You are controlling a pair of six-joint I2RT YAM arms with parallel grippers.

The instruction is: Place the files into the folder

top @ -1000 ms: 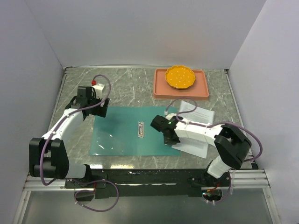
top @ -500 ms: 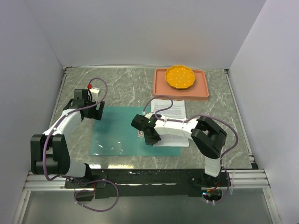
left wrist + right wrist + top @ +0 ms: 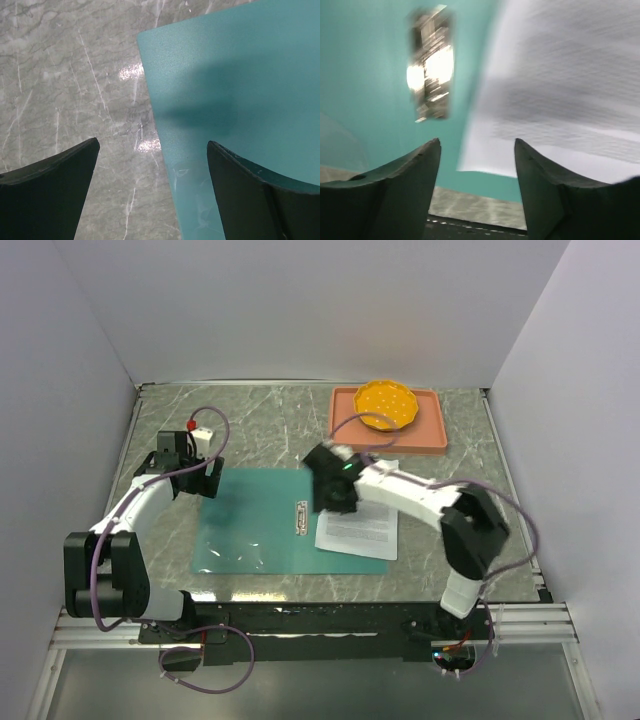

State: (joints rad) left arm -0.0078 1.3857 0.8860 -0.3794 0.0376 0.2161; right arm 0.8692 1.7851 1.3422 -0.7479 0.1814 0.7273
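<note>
White files [image 3: 360, 532] lie on the teal folder [image 3: 250, 525]; right pincer [image 3: 477, 145] and left pincer [image 3: 152, 145] both spread, empty.

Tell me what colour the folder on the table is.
Teal green. The folder shows best in the top external view.

I'm driving two matching arms, the left arm [image 3: 140, 510] and the right arm [image 3: 410, 502]. Each is made of white shell links between chunky black joint housings, with a looping purple-grey cable [image 3: 251, 658], and both bases are bolted to a silver aluminium rail [image 3: 330, 625]. The left wrist carries a small white block with a red cap [image 3: 192, 426], and the right one shows a tiny green light [image 3: 350, 464]. Through the wrist cameras the fingers [image 3: 55, 192] look matte black, broad at the root and tapering to curved, rounded tips.
</note>
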